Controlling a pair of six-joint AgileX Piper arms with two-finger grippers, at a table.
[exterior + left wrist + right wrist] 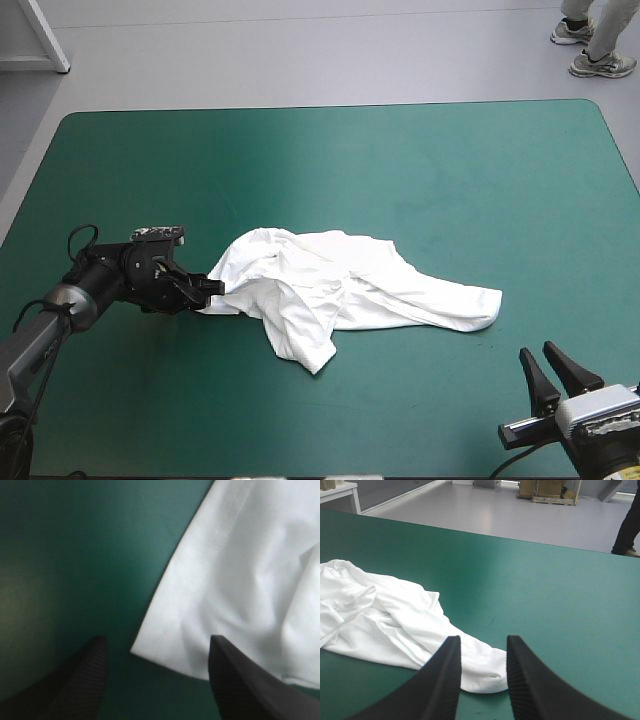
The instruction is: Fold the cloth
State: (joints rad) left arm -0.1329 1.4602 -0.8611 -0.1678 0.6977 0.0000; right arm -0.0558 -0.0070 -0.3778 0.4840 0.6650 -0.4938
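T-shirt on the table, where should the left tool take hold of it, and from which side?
Probably the stitched hem corner of the T-shirt, coming in low from the table's left side. That corner lies flat on the teal-green cover, pointing into the gap of the open left tool, while the rest is crumpled.

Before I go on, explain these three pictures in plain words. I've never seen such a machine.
This is a robot with two arms at a table with a teal-green cover. One picture looks down from above; the other two come from cameras on each wrist, looking along that arm's tool. A crumpled white T-shirt lies on the table. The left tool is open with a hemmed corner of the T-shirt between its fingers, not gripped. The right tool is open too, apart from the T-shirt, holding nothing.
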